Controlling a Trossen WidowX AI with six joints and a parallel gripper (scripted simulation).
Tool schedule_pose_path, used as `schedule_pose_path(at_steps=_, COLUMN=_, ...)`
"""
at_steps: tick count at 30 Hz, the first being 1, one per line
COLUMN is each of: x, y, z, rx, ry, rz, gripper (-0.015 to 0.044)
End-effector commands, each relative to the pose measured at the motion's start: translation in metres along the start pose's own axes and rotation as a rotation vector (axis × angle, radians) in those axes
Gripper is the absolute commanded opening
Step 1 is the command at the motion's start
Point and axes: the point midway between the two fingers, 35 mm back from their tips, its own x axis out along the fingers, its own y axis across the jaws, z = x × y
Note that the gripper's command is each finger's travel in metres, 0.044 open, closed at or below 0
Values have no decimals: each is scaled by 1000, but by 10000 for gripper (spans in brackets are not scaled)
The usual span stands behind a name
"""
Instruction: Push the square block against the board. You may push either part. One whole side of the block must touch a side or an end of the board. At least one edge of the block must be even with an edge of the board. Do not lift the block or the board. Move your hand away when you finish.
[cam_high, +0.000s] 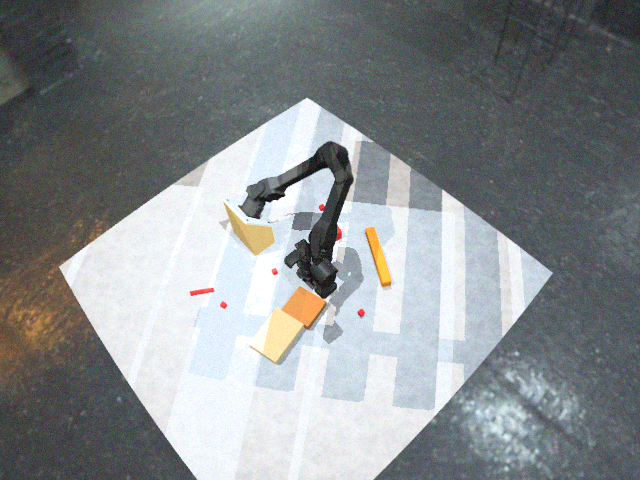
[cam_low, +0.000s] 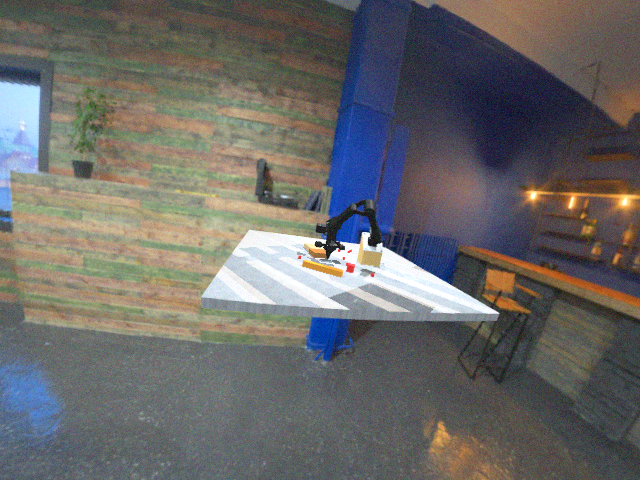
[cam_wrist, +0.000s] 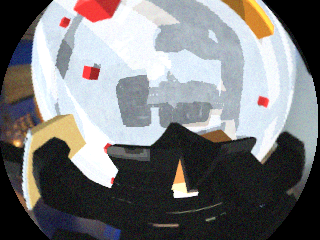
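Claw (cam_high: 324, 294) (cam_low: 328, 257) (cam_wrist: 174, 126) narrow, nothing gripped, beside near corner of orange square block (cam_high: 303, 307) (cam_low: 316, 253) (cam_wrist: 217, 135). Pale board (cam_high: 277, 336) (cam_wrist: 178, 187) beyond, long axis leading away; block's side edge looks slightly proud. Likely needs sideways nudge.

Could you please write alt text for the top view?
A black robot arm reaches over a striped tabletop, its gripper beside an orange square block that meets a pale yellow rectangular board; small red pieces lie scattered around.

You're in a bar or café; a long wooden counter (cam_low: 547, 272), tall stool (cam_low: 504, 299) and lit bottle shelves (cam_low: 573, 222) stand right.
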Motion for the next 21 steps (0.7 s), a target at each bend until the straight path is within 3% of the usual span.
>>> schedule_pose_path(at_steps=1, x=-1, y=0, z=8, rx=2, ry=-2, rz=-3, gripper=0)
schedule_pose_path(at_steps=17, x=-2, y=1, z=25, rx=-1, ry=-3, rz=0, gripper=0)
schedule_pose_path(at_steps=21, x=-46, y=1, z=24, rx=1, ry=-5, rz=-2, gripper=0)
